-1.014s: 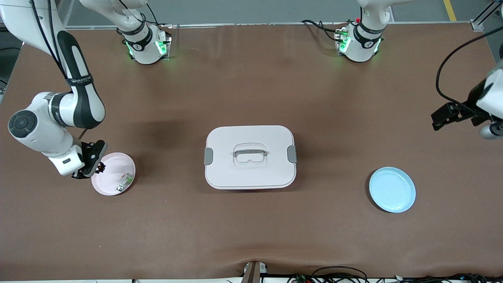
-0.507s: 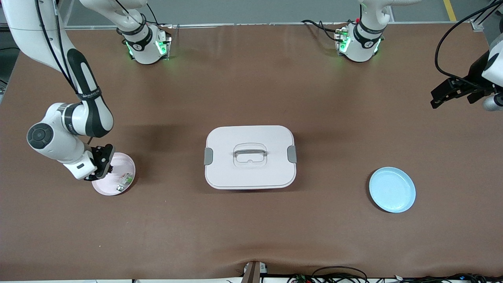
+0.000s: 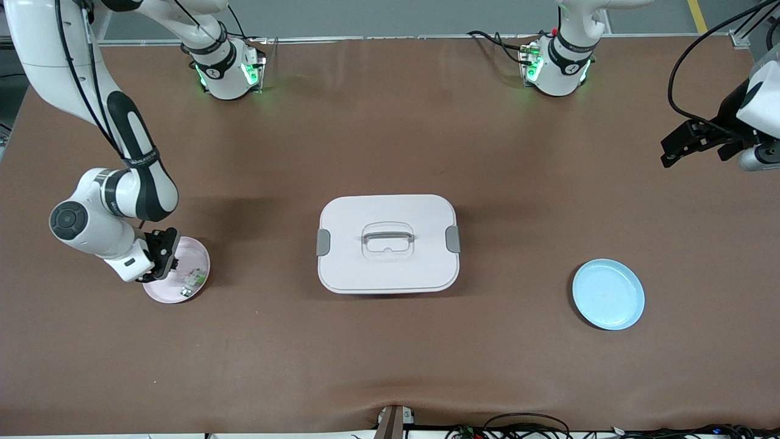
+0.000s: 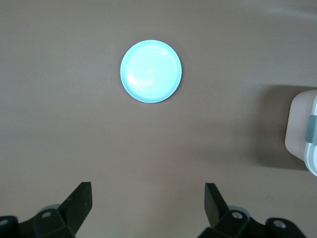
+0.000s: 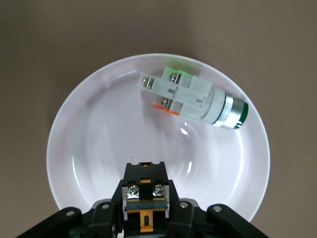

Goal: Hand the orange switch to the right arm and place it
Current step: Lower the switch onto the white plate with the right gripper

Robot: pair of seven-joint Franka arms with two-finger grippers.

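My right gripper (image 3: 164, 259) is low over the pink plate (image 3: 163, 294) at the right arm's end of the table. It is shut on the orange switch (image 5: 145, 196), a small black block with two screws and an orange centre, which sits between the fingers (image 5: 101, 210) in the right wrist view. In that view the plate (image 5: 94, 144) looks white. A white-and-green part (image 3: 194, 279) lies on the plate; it also shows in the right wrist view (image 5: 193, 99). My left gripper (image 3: 669, 155) is open and empty, high over the left arm's end of the table, and its own view shows it too (image 4: 148, 198).
A closed white box with a grey handle (image 3: 387, 242) stands mid-table; its corner shows in the left wrist view (image 4: 303, 134). An empty light-blue plate (image 3: 608, 294) lies toward the left arm's end, also seen in the left wrist view (image 4: 151, 71).
My right gripper has moved down with the orange switch over the pink plate. My left gripper has shifted a little toward the robots' bases.
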